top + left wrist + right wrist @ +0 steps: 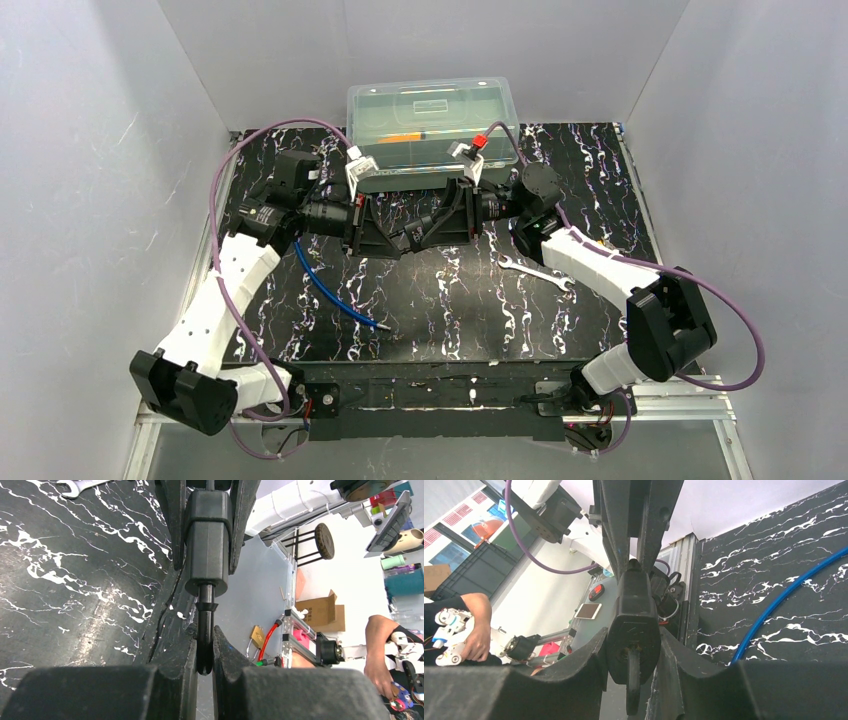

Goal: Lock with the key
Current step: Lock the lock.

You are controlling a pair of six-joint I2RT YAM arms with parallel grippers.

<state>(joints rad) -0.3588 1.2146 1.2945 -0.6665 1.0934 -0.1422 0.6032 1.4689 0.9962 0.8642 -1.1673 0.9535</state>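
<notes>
Presently, L gripper [205, 647] and R gripper [633, 640] meet tip to tip above table [450, 310], a little toward 12 o'clock of its centre; R gripper's jaws clamped on black block [206, 535], one finger each side, block held off the surface; L gripper's jaws pinched almost together on thin dark stem [205, 625] that sticks out of block's end toward L gripper; stem and block in line betw. the two grippers; cannot tell whether stem is the key; small brass padlock [258, 635] seen in L wrist view at approx. 4 o'clock of stem, lying on grey surface past table edge, well apart from both grippers; wrench [535, 272] flat on table at 4 o'clock of R gripper; blue tube [330, 290] on table at 7 o'clock of L gripper; clear lidded box [432, 118] at 12 o'clock, at table's far edge.
</notes>
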